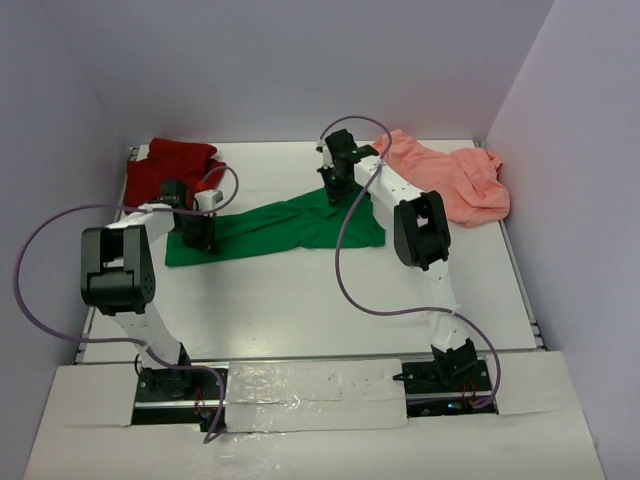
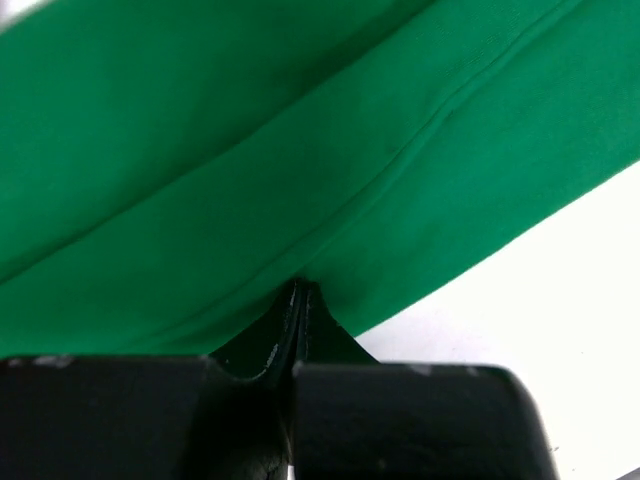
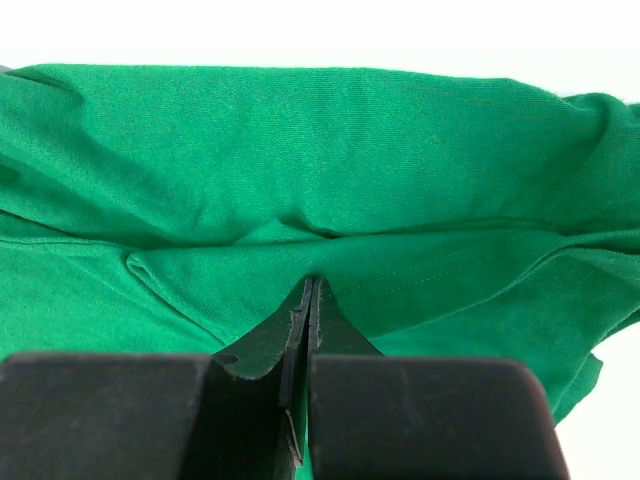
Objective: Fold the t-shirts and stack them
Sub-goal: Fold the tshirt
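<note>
A bright green t-shirt (image 1: 290, 225) lies stretched in a long band across the middle of the white table (image 1: 300, 300). My left gripper (image 1: 203, 240) is at its left end. In the left wrist view the jaws (image 2: 300, 290) are pressed together on a fold of the green cloth (image 2: 300, 150). At the shirt's far right part, my right gripper (image 1: 333, 192) is shut on the green hem (image 3: 311, 285), and the cloth (image 3: 320, 150) bunches ahead of it. The dark red t-shirt (image 1: 170, 165) lies crumpled at the back left. The salmon pink t-shirt (image 1: 450, 180) lies crumpled at the back right.
Lilac walls close in the table at the back and on both sides. Purple cables (image 1: 345, 270) loop from each arm above the table. Taped white panels (image 1: 310, 395) cover the near edge between the arm bases.
</note>
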### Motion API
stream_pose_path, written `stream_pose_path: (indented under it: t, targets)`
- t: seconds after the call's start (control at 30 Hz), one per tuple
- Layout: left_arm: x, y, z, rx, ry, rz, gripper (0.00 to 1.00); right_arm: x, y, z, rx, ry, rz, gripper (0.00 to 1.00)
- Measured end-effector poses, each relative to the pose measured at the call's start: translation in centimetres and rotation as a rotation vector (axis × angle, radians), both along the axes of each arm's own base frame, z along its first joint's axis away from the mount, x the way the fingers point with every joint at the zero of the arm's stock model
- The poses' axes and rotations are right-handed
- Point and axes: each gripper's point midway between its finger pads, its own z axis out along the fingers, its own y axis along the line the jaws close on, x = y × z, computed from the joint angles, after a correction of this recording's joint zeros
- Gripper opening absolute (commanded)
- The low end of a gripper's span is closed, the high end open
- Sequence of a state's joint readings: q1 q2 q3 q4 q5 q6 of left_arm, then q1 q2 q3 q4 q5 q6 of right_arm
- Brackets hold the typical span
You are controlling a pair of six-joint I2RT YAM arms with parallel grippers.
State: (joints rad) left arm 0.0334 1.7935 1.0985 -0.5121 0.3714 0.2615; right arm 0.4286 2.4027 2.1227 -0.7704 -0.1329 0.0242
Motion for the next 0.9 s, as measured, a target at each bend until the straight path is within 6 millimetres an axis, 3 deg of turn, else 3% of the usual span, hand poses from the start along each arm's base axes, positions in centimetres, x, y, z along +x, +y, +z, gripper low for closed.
stream_pose_path:
  t: [0.27, 0.6, 0.73, 0.9]
  targets:
    - [0.9, -2.0, -0.3, 0.017, -0.031, -0.037, 0.0, 0.0, 0.0, 0.0, 0.0, 0.0, 0.001, 0.0]
    - [1.0, -1.9, -0.2, 0.046, -0.036, -0.037, 0.0, 0.1, 0.0, 0.2, 0.001, -0.003, 0.0, 0.0]
    - [0.6, -1.5, 0.1, 0.065, -0.043, -0.033, 0.0, 0.1, 0.0, 0.2, 0.001, -0.002, 0.001, 0.0]
    - [-1.4, -0.5, -0.5, 0.089, -0.02, -0.013, 0.0, 0.0, 0.0, 0.4, -0.002, 0.001, 0.0, 0.0]
